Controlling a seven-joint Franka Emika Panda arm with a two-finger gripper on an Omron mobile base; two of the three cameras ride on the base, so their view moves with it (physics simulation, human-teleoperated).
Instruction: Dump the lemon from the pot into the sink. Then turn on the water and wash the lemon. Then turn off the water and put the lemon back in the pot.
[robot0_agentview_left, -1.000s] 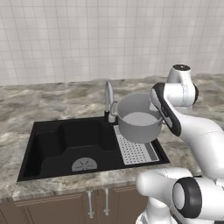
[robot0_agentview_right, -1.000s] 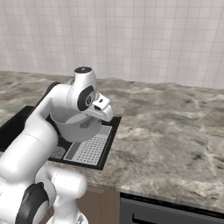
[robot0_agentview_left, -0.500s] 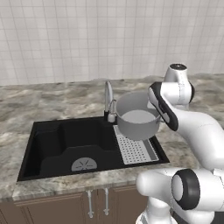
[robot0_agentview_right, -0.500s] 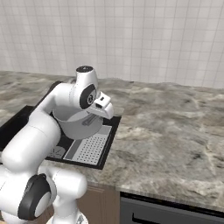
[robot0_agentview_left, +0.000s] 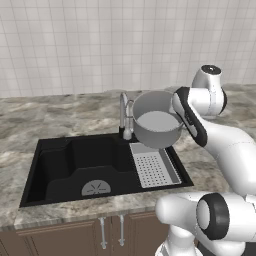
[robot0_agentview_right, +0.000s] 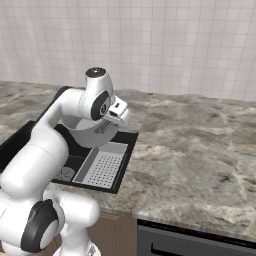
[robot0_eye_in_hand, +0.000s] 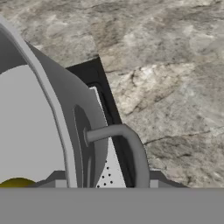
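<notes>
The grey pot (robot0_agentview_left: 157, 125) hangs in the air above the right end of the black sink (robot0_agentview_left: 75, 160), tipped so its mouth faces the front left. My gripper (robot0_agentview_left: 181, 117) is shut on the pot's right rim and the loop handle (robot0_eye_in_hand: 131, 144) together. In the right base view the gripper (robot0_agentview_right: 107, 125) sits against the pot (robot0_agentview_right: 87, 136), in plain view at the end of the arm. In the hand view the rim runs between my gripper (robot0_eye_in_hand: 107, 183) tips, and a sliver of the yellow lemon (robot0_eye_in_hand: 17, 183) shows inside the pot (robot0_eye_in_hand: 26, 131) at the bottom left.
A grey perforated tray (robot0_agentview_left: 152, 167) lies in the sink's right part under the pot. The silver tap (robot0_agentview_left: 123, 112) stands just left of the pot, close to its wall. A round drain (robot0_agentview_left: 96, 188) sits in the basin floor. Marble counter (robot0_agentview_right: 200, 145) stretches right.
The pot has risen a little in my grip and sits slightly higher over the tray. The grip itself has not changed.
</notes>
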